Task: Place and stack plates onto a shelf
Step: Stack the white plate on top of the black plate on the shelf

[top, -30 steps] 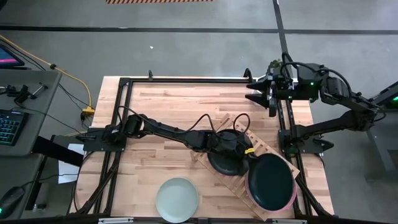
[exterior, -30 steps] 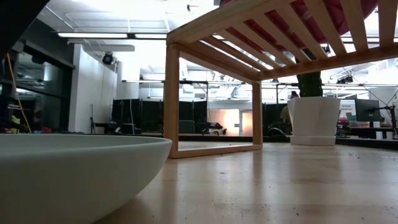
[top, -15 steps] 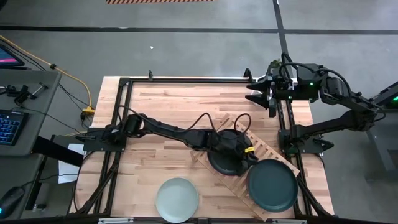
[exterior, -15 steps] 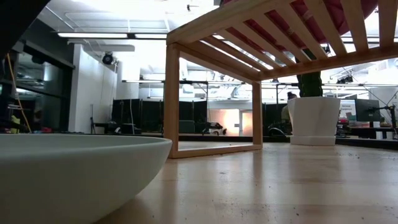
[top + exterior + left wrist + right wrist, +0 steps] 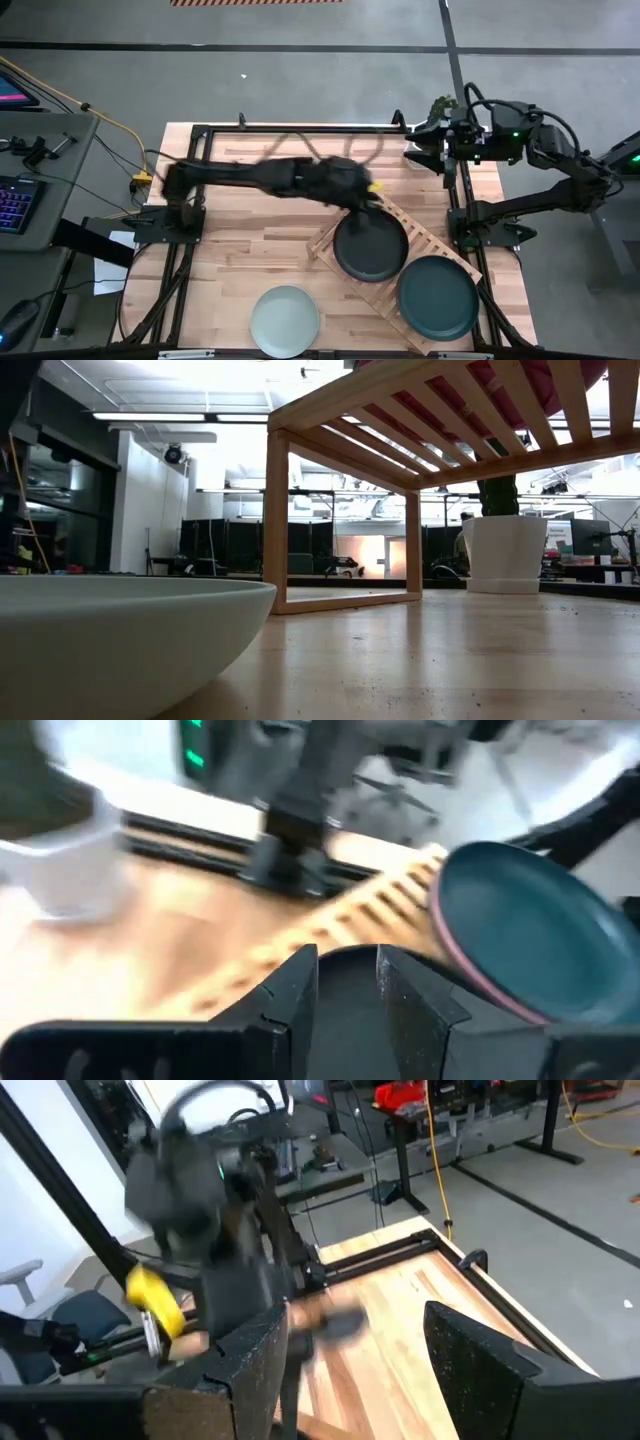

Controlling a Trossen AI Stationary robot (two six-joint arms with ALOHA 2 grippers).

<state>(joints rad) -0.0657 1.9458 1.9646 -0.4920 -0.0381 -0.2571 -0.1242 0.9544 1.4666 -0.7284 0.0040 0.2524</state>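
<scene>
High view: the left gripper (image 5: 372, 195), fingers slightly parted and empty, is hovering just beside the black plate (image 5: 371, 245) on the shelf (image 5: 425, 238); the right gripper (image 5: 412, 148), well apart, is sitting partly open.

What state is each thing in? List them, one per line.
Black plate: flat on the shelf, not held.
Teal plate: resting at the shelf's other end.
Mint plate: on the table, off the shelf.
Left gripper: open, empty, by the black plate's rim.
Right gripper: open, empty, parked at the table's far right corner.
</scene>
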